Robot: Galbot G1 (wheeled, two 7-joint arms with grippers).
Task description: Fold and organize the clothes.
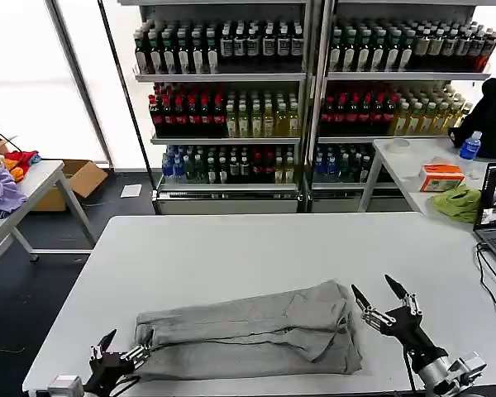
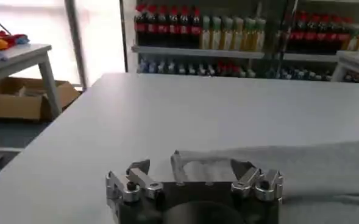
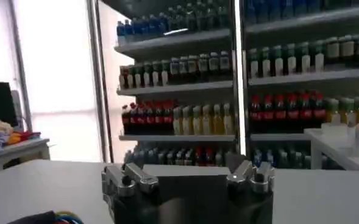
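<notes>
Grey fabric, the polo shirt (image 1: 252, 331), lies folded into a long band across the near part of the white counter (image 1: 231, 248), its ends pointing toward either side. At its left end the left gripper (image 1: 126, 343) sits low over the counter edge, fingers spread wide with one tip at the cloth's corner; whether it touches the cloth is hard to say. The left wrist view shows that gripper (image 2: 191, 170) open, with the shirt's edge (image 2: 301, 170) lying just ahead of it. Just beside the shirt's right end, the right gripper (image 1: 379, 295) is raised above the counter, fingers apart and holding nothing. Behind the counter stand shelves of bottled drinks (image 1: 231, 91).
</notes>
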